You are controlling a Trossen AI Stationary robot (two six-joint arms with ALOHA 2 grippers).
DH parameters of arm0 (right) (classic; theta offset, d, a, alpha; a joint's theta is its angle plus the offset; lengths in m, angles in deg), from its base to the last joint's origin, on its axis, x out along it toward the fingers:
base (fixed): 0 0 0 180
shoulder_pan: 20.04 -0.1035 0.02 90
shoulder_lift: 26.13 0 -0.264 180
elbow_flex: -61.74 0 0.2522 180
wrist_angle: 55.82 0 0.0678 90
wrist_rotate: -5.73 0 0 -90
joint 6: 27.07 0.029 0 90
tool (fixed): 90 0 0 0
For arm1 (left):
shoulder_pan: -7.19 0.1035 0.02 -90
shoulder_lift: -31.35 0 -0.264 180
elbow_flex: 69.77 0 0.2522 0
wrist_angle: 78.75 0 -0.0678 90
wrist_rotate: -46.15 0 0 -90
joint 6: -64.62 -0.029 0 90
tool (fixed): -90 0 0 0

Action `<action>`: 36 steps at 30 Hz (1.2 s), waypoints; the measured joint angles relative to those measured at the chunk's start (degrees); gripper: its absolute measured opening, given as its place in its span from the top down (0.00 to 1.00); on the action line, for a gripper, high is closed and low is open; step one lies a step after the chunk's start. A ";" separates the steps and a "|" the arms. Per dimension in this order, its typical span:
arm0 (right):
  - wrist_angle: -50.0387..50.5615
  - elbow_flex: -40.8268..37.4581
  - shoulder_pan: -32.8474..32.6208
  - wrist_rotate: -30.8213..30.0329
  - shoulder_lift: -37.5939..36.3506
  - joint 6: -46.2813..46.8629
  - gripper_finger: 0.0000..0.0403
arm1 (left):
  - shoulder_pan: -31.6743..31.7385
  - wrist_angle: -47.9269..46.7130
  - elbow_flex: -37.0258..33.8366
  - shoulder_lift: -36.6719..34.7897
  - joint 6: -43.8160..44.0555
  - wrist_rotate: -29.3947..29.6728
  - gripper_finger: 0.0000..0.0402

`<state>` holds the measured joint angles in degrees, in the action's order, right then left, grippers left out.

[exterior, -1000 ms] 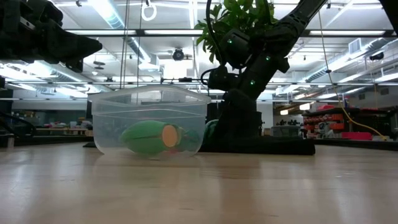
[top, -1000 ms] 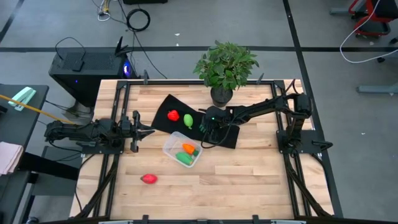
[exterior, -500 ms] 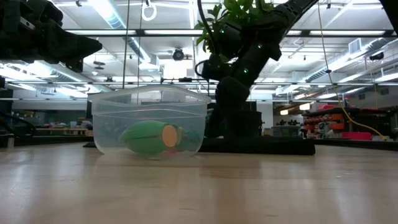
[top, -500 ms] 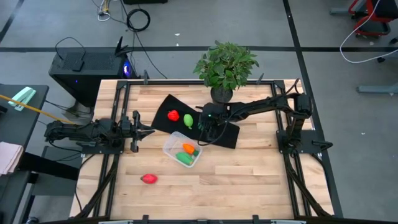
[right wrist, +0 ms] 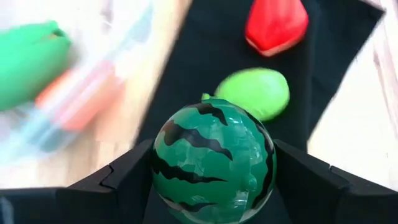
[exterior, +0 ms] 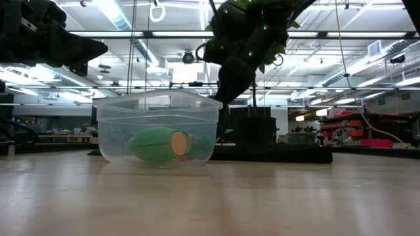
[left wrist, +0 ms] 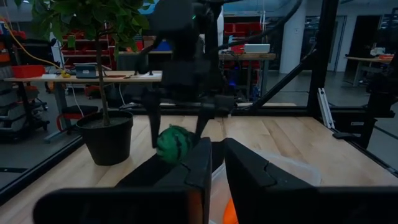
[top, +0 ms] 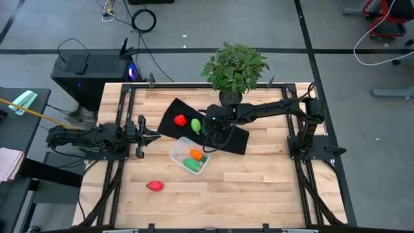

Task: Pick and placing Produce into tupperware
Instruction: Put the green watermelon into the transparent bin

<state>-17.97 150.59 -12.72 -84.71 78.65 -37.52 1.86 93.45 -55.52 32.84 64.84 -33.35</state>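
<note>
above black mat (top: 228, 138) edge, right tool (right wrist: 208, 180) grips striped melon (right wrist: 211, 160) near tupperware (top: 189, 157); left tool (left wrist: 214, 163) narrow.

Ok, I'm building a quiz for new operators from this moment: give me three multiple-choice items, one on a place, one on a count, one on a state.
1. Where is the red piece that lies off the mat?
A. In the tupperware
B. On the bare wood, nearer the table's front edge than the tupperware
C. Beside the plant pot

2. How many pieces lie on the mat?
A. Two
B. Four
C. None

3. What is the right end effector doing?
A. Hanging open and empty
B. Holding the striped melon
C. Holding the carrot

Key: 1 B, the high view shows it alone on the wood below the tupperware. 2 A, a red piece and a light green one rest there. 3 B, the right wrist view shows the striped melon between the fingers.
</note>
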 joint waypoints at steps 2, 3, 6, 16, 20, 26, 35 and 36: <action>0.87 1.67 -0.96 0.06 0.00 -0.10 0.29 | 0.00 0.00 0.01 0.00 0.00 -0.01 0.88; 1.46 2.53 -1.43 0.06 0.00 -0.20 0.29 | 0.00 0.00 0.00 0.00 0.00 0.00 0.88; 3.04 4.52 -2.82 -0.21 -0.04 -0.24 0.29 | 0.01 0.00 0.00 0.00 0.00 0.00 0.89; 4.66 9.74 -8.73 -2.49 -0.07 -0.24 0.29 | -0.01 0.13 0.00 -0.01 0.00 -0.01 0.88; 4.67 10.63 -11.33 -4.67 -0.07 -0.07 0.29 | 0.01 0.13 0.00 -0.01 0.00 -0.01 0.89; 2.47 10.89 -13.76 -5.92 0.02 0.80 0.29 | -0.01 0.15 0.00 0.01 0.02 -0.02 0.89; -1.54 9.88 -14.62 -4.65 0.46 3.30 0.29 | 0.01 0.24 0.02 0.01 0.02 0.00 0.89; -2.04 9.64 -14.86 -4.66 0.48 3.38 0.29 | -0.01 0.24 0.00 0.01 0.02 -0.02 0.90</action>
<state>-20.01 160.22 -27.58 -89.37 79.13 -34.14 1.85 93.69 -55.52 32.85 64.87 -33.36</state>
